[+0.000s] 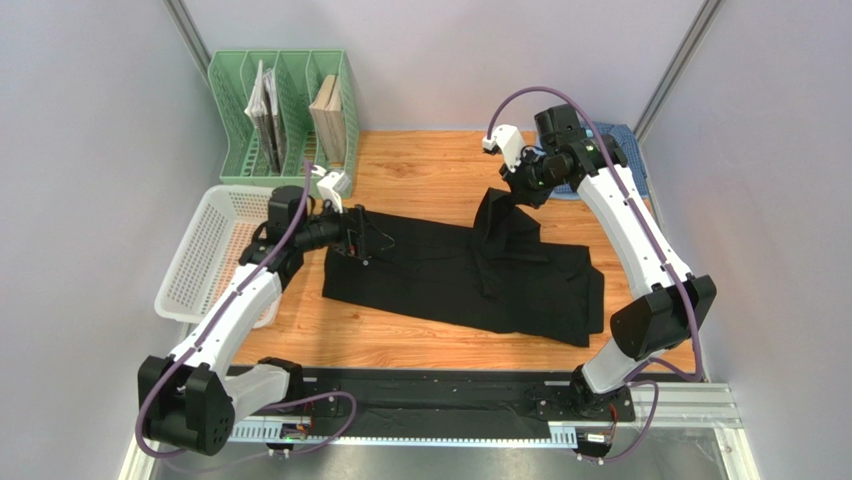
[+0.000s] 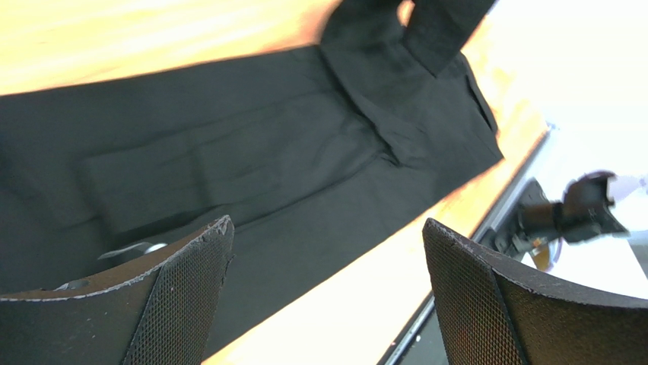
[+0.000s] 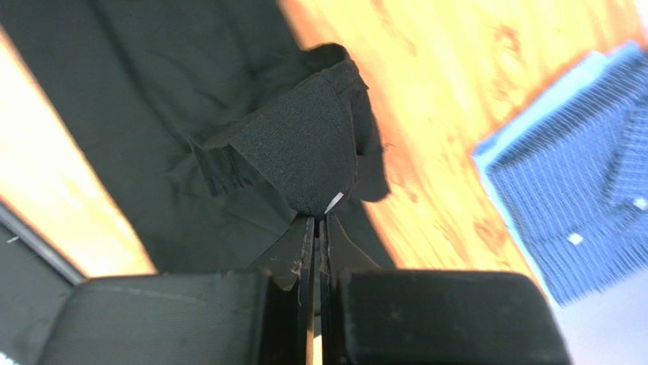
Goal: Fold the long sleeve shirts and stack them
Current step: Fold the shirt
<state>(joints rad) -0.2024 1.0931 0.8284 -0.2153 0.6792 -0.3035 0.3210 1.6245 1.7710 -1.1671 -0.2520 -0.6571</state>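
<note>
Item 1, black shirt (image 1: pixel 470 275): spread flat across the middle of the bench (image 1: pixel 430 165), running from the left side toward the near right. One narrow part at its far edge is drawn up off the wood into a peak. Item 2, blue shirt (image 3: pixel 570 175): fine check, lying at the far right corner of the bench, apart from the black shirt and partly hidden behind the right arm in the top view. Item 3, right gripper (image 3: pixel 316 228): jaws pressed together on the raised black cloth, which hangs in folds from the fingertips above the far right part of the bench. Item 4, left gripper (image 2: pixel 327 293): jaws spread wide with nothing between them, poised over the black shirt's left end; it does not touch the cloth. Item 5, green rack (image 1: pixel 285 110): far left corner, holding books or papers. Item 6, white basket (image 1: pixel 205 250): at the left edge of the bench.
</note>
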